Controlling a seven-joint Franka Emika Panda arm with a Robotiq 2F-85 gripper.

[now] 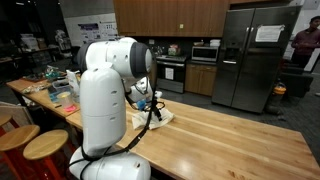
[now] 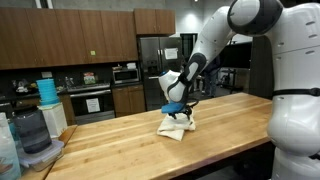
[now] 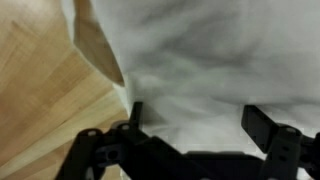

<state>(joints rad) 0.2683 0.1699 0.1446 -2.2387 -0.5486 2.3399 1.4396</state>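
Note:
A crumpled white cloth lies on the wooden table; it also shows in an exterior view and fills the wrist view. My gripper hangs right over the cloth, low against it. In the wrist view the two black fingers stand wide apart with cloth between and beneath them. The gripper is open and holds nothing. In an exterior view a black cable hides part of the gripper.
A blender and stacked blue cups stand at one end of the table. Clutter covers the far end. Round wooden stools stand beside the table. A steel fridge and oven line the kitchen wall.

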